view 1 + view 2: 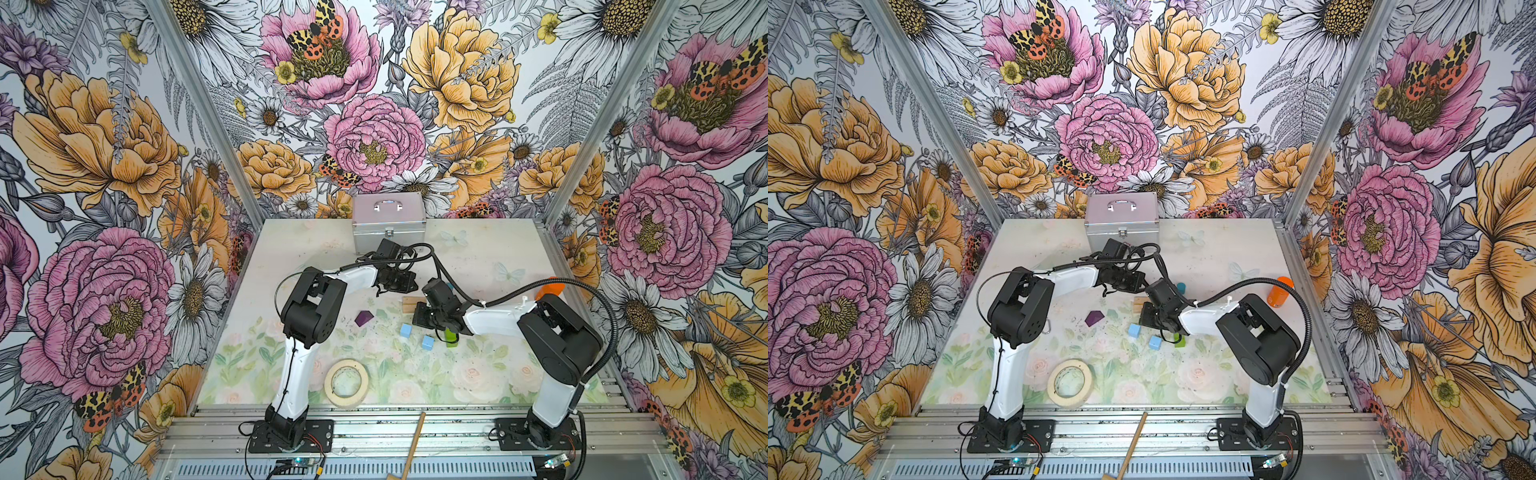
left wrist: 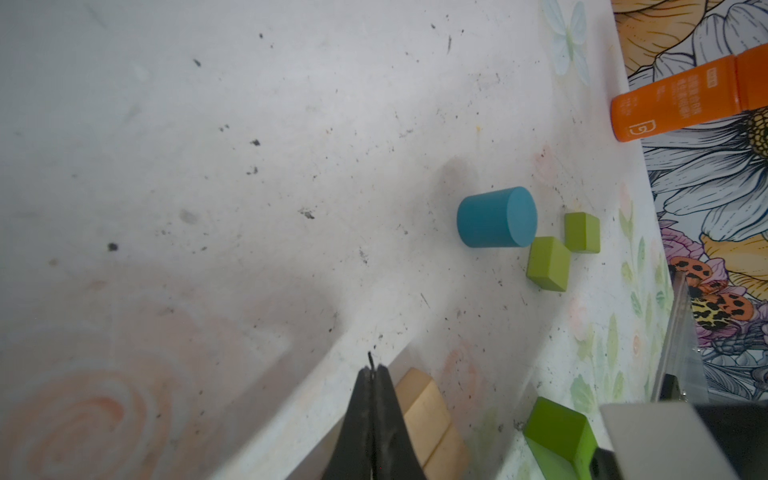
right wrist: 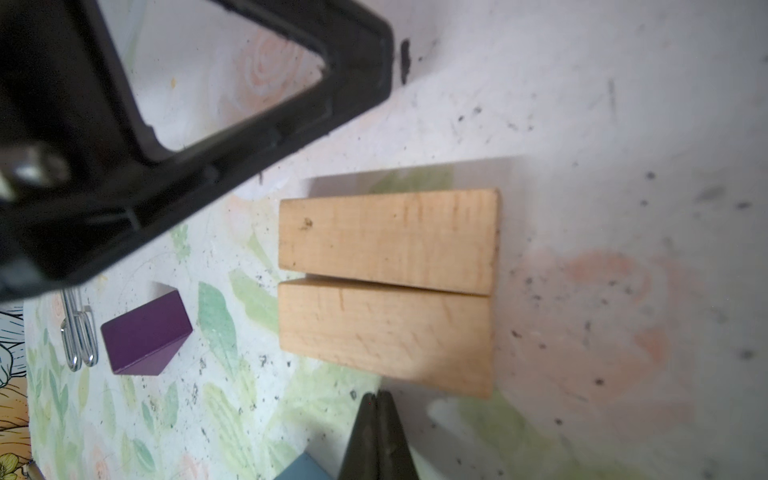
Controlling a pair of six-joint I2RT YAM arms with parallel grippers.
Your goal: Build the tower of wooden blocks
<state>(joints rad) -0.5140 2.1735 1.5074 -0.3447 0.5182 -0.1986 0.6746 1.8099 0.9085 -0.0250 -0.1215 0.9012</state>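
Covering tan bars (image 1: 410, 303) partly in both top views: right arm (image 1: 494, 321); left jaws together, right jaws together.

In both top views we see a silver case (image 1: 388, 222) at upper centre of the desk (image 1: 490, 253), against the flowered wall (image 1: 374, 124). A beige tape roll (image 1: 345, 400) lies flat at lower centre. An orange container (image 1: 1279, 292) stands near the desk's right edge. A wooden stick (image 1: 413, 446) crosses the bottom rails.
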